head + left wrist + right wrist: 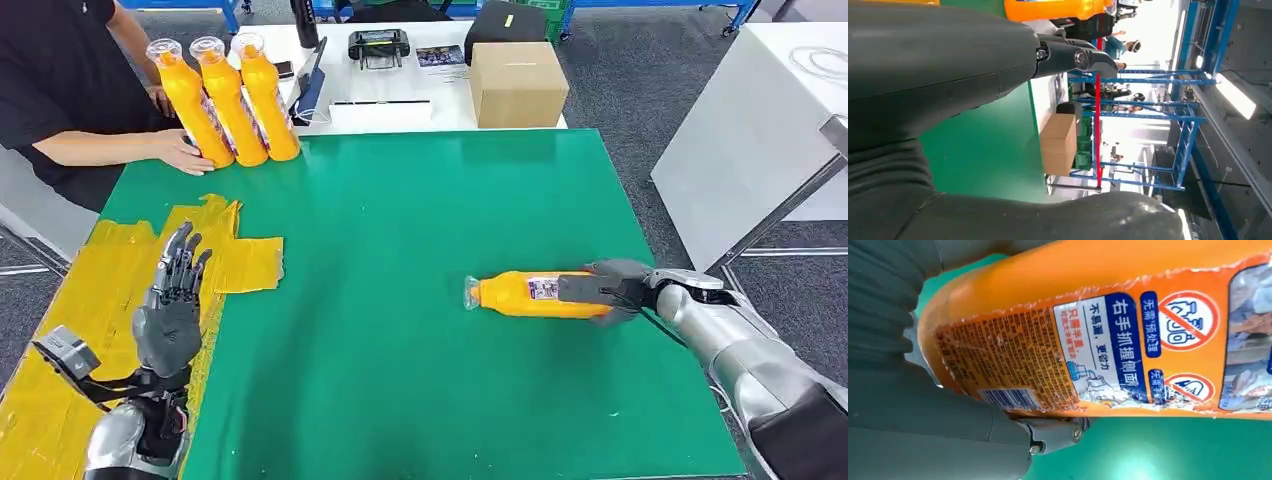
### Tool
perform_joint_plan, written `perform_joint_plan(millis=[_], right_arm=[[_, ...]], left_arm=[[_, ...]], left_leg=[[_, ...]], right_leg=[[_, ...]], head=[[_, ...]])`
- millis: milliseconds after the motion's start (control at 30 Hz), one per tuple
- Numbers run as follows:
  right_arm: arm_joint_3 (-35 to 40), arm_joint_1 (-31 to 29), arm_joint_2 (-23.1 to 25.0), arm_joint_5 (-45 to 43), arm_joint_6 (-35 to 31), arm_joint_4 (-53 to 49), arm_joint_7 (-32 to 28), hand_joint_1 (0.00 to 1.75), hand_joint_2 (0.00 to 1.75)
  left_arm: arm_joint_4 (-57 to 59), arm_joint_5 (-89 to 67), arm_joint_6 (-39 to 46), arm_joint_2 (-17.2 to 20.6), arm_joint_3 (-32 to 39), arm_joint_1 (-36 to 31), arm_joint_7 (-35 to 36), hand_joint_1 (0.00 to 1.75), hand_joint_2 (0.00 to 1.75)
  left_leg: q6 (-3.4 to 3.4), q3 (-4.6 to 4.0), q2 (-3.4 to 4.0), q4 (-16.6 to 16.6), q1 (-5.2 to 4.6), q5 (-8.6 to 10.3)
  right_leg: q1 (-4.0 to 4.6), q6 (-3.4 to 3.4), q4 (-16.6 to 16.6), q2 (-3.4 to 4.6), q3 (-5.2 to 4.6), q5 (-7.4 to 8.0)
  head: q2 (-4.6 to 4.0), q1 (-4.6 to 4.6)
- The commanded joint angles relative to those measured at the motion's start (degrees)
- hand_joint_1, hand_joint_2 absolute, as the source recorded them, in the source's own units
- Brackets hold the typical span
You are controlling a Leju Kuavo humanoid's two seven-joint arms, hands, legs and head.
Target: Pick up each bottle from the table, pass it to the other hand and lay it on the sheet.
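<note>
Left hand (172, 305) raised over yellow sheet (105, 290), fingers spread, empty. Mid-table on green mat (400, 300): bottle (530, 294) lying flat, right hand (612, 290) wrapped round its base. Pick-up step. Next: lift, swing left, pass over.

Your head view looks forward and down from high on the body over the green tabletop (420, 260). Your left wrist view sits close behind the left hand (938, 75), turned on its side, sharing that green surface and the cardboard box (518, 84). Your right wrist view presses very near the orange bottle (1128, 330) also seen from above.
</note>
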Motion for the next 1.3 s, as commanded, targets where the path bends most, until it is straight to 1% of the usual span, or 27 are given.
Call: perform_joint_plan(millis=[33,333,467,500,533,567,600,633,667,700,733,800,833,900,967,1133,1300], right_arm=[[3.4,0.7,1.4,0.0,0.6,3.4,0.0,1.75,1.75],[3.8,0.7,1.1,-0.9,1.2,3.5,0.1,1.75,1.75],[3.0,1.3,1.6,-1.6,0.0,3.7,0.8,1.75,1.75],[-0.9,2.6,4.3,-4.5,-4.3,4.5,3.2,1.75,1.75],[-3.0,3.4,6.1,-5.9,-7.0,4.7,4.0,1.75,1.75],[-6.9,4.5,8.5,-8.7,-10.3,4.1,3.7,1.75,1.75],[-16.8,7.0,11.0,-19.0,-10.1,-0.2,-4.0,1.75,1.75],[-18.9,8.2,11.6,-21.1,-9.2,-4.4,-2.9,1.75,1.75],[-20.9,10.1,11.6,-22.6,-9.2,-10.0,-0.8,1.75,1.75],[-23.5,12.8,11.8,-24.6,-9.1,-16.8,0.9,1.75,1.75],[-25.2,14.4,12.1,-26.3,-8.5,-20.6,2.0,1.75,1.75],[-27.4,17.1,13.5,-27.9,-8.4,-26.1,2.6,1.75,1.75],[-27.3,17.5,13.9,-27.9,-8.5,-26.8,2.7,1.75,1.75],[-27.3,17.7,14.1,-27.9,-8.5,-26.8,2.7,1.75,1.75],[-27.5,17.7,13.9,-27.9,-8.7,-26.5,2.6,1.75,1.75],[-27.6,17.4,13.8,-27.8,-8.6,-25.8,2.5,1.75,1.75],[-25.1,18.2,19.8,-26.2,-8.1,-26.3,2.4,1.75,1.75]], left_arm=[[3.8,0.3,0.1,1.0,-1.2,-2.2,0.0,0.00,0.00],[3.9,0.6,0.2,0.9,-1.4,-2.4,0.0,0.00,0.00],[3.8,0.7,0.4,0.9,-1.4,-2.3,0.0,0.00,0.00],[3.2,0.9,0.8,0.6,-0.8,-1.5,0.3,0.00,0.00],[2.6,1.0,1.0,0.6,-0.5,-0.8,0.9,0.00,0.00],[1.5,1.3,1.1,0.6,0.0,0.6,1.9,0.00,0.00],[0.1,2.5,1.1,0.6,1.0,2.5,2.2,0.00,0.00],[-0.9,2.8,0.9,0.8,1.5,3.8,2.5,0.00,0.00],[-1.4,2.9,0.7,0.6,2.0,4.7,2.8,0.00,1.75],[-2.4,3.3,0.4,0.3,2.4,6.0,3.8,0.00,1.75],[-2.6,4.3,0.2,-0.1,2.5,6.6,5.0,0.00,1.75],[-3.2,7.1,-0.3,-0.6,1.8,7.6,7.2,0.00,1.75],[-3.4,7.2,-0.3,-0.7,1.5,7.8,7.2,0.00,1.75],[-3.4,7.3,-0.2,-0.8,1.4,7.8,7.3,0.00,1.75],[-3.4,7.3,-0.1,-0.7,1.3,7.5,7.4,0.00,1.75],[-3.3,7.4,0.0,-0.5,1.2,7.4,7.5,0.00,1.75],[-3.8,8.7,-0.3,-0.7,-1.9,8.5,9.6,0.00,1.75]], left_leg=[[-0.04,0.01,-0.05,-0.1,0.09,0.06],[-0.03,0.01,-0.05,0.0,0.06,0.04],[-0.03,0.03,-0.05,0.0,0.06,0.05],[-0.05,0.02,-0.06,-0.1,0.09,0.08],[-0.05,0.08,-0.01,-0.1,0.11,0.06],[-0.05,0.15,0.11,-0.1,0.12,0.02],[-0.07,0.17,0.19,-0.2,0.14,0.04],[-0.07,0.20,0.31,-0.1,0.14,-0.01],[-0.12,0.21,0.49,-0.3,0.21,0.05],[-0.08,0.22,0.70,-0.1,0.11,-0.04],[-0.12,0.19,0.91,-0.2,0.14,-0.04],[-0.08,0.06,0.80,-0.1,0.07,-0.05],[-0.12,0.02,0.79,-0.1,0.10,-0.05],[-0.07,-0.11,0.26,0.0,0.08,-0.01],[-0.07,-0.23,0.05,0.0,0.18,-0.03],[-0.05,-0.39,0.15,0.0,0.17,-0.01],[-0.06,-0.39,0.21,0.0,0.07,0.00]], right_leg=[[0.09,-0.06,-0.1,-0.03,0.05,0.08],[0.06,-0.04,-0.1,-0.03,0.05,0.06],[0.06,-0.04,-0.1,-0.04,0.07,0.06],[0.09,-0.07,-0.2,-0.04,0.07,0.10],[0.11,-0.07,-0.2,0.01,0.12,0.10],[0.12,-0.07,-0.2,0.13,0.15,0.10],[0.14,-0.09,-0.3,0.22,0.16,0.16],[0.15,-0.08,-0.2,0.33,0.19,0.13],[0.23,-0.14,-0.4,0.53,0.15,0.28],[0.19,-0.08,-0.1,0.67,0.10,0.15],[0.23,-0.11,-0.1,0.89,0.02,0.21],[0.19,-0.07,0.0,0.72,-0.07,0.08],[0.23,-0.11,0.0,0.73,-0.15,0.09],[0.17,-0.04,0.0,0.27,-0.17,0.02],[0.22,-0.04,0.0,0.07,-0.21,0.01],[0.20,-0.03,0.0,0.15,-0.31,0.07],[0.07,-0.06,0.0,0.21,-0.37,0.06]], head=[[0.00,0.00],[0.00,0.00],[0.00,0.00],[0.00,0.00],[0.00,0.00],[0.00,0.00],[0.00,0.00],[0.00,0.02],[0.00,0.04],[0.00,-0.02],[0.00,0.09],[0.00,-0.04],[0.00,-0.02],[0.00,-0.04],[0.00,0.00],[0.00,0.02],[0.00,0.02]])
